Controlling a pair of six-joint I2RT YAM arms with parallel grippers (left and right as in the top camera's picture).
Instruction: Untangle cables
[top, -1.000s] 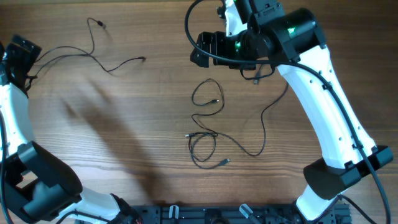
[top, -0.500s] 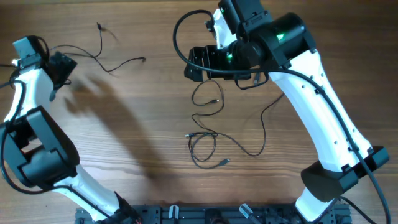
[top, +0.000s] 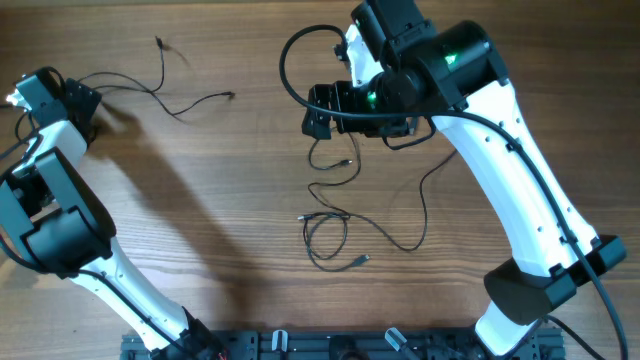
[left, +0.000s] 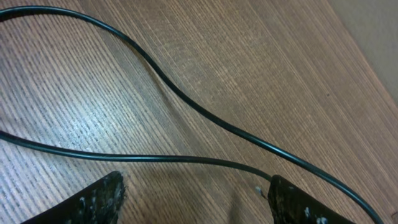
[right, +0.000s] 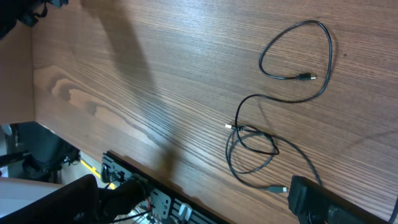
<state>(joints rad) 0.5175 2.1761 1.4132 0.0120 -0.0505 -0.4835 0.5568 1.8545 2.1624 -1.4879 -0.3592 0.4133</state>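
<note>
A thin black cable (top: 165, 100) lies as a loose squiggle at the far left; in the left wrist view two strands of it (left: 186, 102) run just ahead of my fingertips. My left gripper (top: 80, 100) (left: 196, 199) is open, low over the wood, with nothing between its fingers. More thin cables lie mid-table: a loop (top: 333, 152) (right: 297, 59) and a small tangle (top: 325, 235) (right: 252, 144) with a silvery plug (top: 360, 260). My right gripper (top: 318, 112) (right: 196, 202) is open and empty, held high above the loop's far side.
The wooden table's left edge (right: 31, 74) and front rail (right: 155, 199) show in the right wrist view. A thick black arm cable (top: 290, 60) arcs beside the right wrist. A long thin strand (top: 425, 200) runs from the tangle toward the right arm.
My left gripper swung right toward the far-left cable, then drew back slightly left. My right gripper shifted left, then a little right and down over the loop. The far-left cable's upper end has shifted; the mid-table cables have not moved.
</note>
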